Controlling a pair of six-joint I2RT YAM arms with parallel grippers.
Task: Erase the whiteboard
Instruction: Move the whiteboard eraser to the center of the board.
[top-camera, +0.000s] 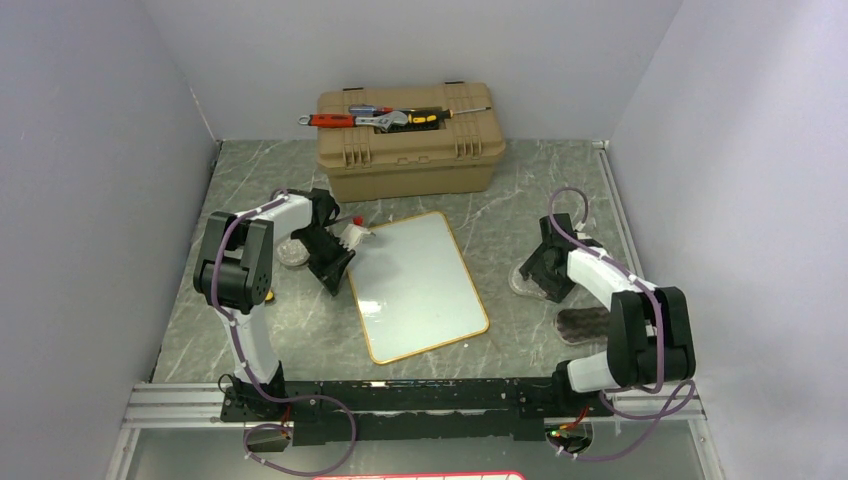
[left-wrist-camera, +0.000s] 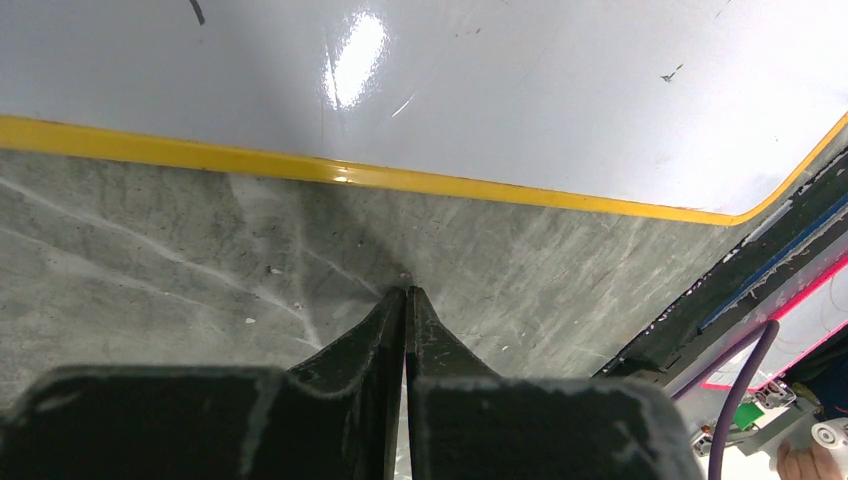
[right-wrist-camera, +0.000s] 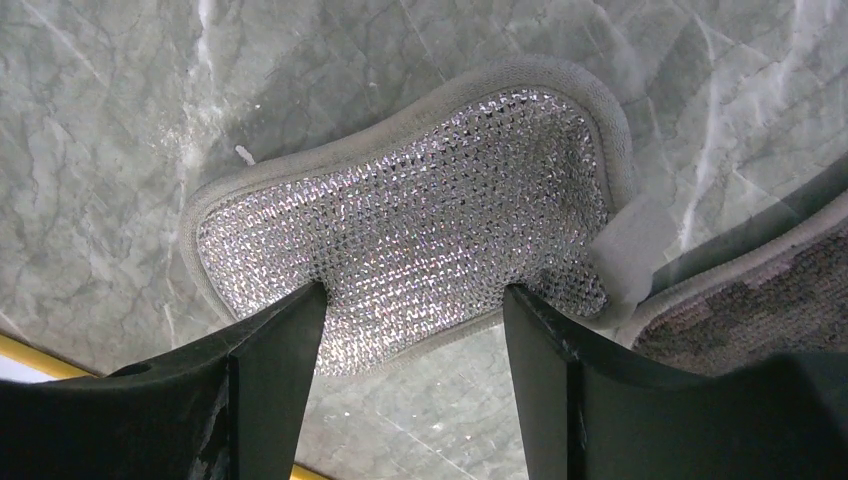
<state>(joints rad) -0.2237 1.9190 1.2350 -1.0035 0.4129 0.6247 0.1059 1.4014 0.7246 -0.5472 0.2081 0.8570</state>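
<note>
Currently, the whiteboard (top-camera: 420, 285) lies flat near the centre of the table (top-camera: 520, 190), rotated slightly so that its long edges run obliquely to the arm bases. The left gripper (top-camera: 335, 262) sits just beside the board's left long edge, near the far corner. In the left wrist view its fingertips (left-wrist-camera: 405, 295) are pressed together with nothing between them. They are over bare table short of the yellow rim, and the glossy white surface (left-wrist-camera: 500, 90) beyond shows only a few small dark specks. The right gripper (top-camera: 535, 275) is positioned off the board's right edge, apart from it. In the right wrist view its jaws stand wide apart over a silver mesh scrub pad (right-wrist-camera: 420, 210) lying on the table; whether the fingers touch the pad cannot be determined. A darker pad (right-wrist-camera: 750, 300) lies just beside the silver one, on the side away from the board. A tan toolbox (top-camera: 410, 150) carrying hand tools stands beyond the board's far edge.
</note>
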